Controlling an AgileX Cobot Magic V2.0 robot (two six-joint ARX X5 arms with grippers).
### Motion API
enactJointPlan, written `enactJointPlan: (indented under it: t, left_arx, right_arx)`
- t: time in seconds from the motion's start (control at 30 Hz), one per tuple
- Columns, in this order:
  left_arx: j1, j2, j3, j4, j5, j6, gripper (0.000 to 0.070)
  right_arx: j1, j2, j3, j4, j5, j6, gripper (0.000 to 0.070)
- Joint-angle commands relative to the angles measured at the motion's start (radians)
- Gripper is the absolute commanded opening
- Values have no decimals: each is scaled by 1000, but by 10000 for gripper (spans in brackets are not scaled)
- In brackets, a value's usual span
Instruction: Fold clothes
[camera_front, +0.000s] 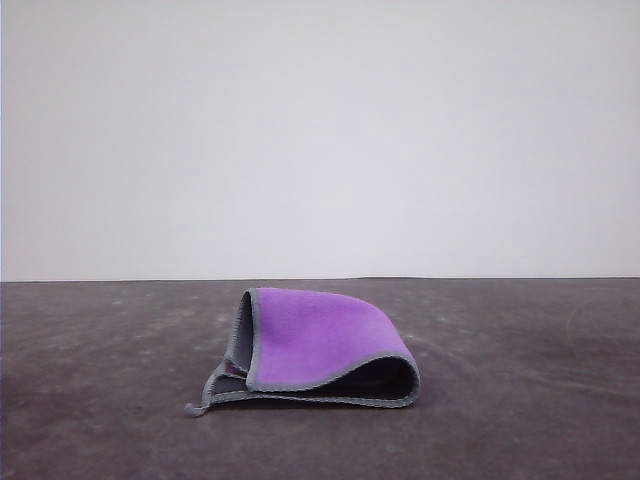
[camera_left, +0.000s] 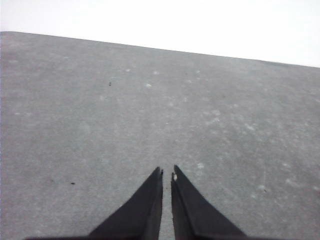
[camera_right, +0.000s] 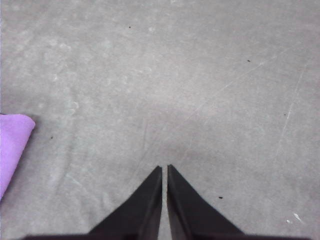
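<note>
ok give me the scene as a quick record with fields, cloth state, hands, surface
cloth: one small cloth, folded over, purple face out, dark face showing inside the open fold
edging: light grey stitched trim
cloth position: lying on the table, centre of the front view
left hand: shut, above bare table, holding nothing
right hand: shut, apart from the cloth, holding nothing
surface: dark grey table
background: plain pale wall

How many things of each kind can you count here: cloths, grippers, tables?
Cloth: 1, purple face outward, folded
Grippers: 2, left gripper and right gripper, both shut
Table: 1, dark grey
Total: 4
</note>
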Motion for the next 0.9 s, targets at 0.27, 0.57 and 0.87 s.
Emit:
enactJointPlan:
  t: [0.27,0.57,0.87]
  left_arx:
    - [-2,0,-20,-6,-2,-1,17]
    - [-2,0,-20,-6,-2,-1,17]
    - [-2,0,-19,-6,-2,-1,17]
  right_arx:
    - [0,6,9,10,0,11,12]
    - [0,6,9,10,0,11,12]
    - [-26,-76,-10,97,28,-61,12]
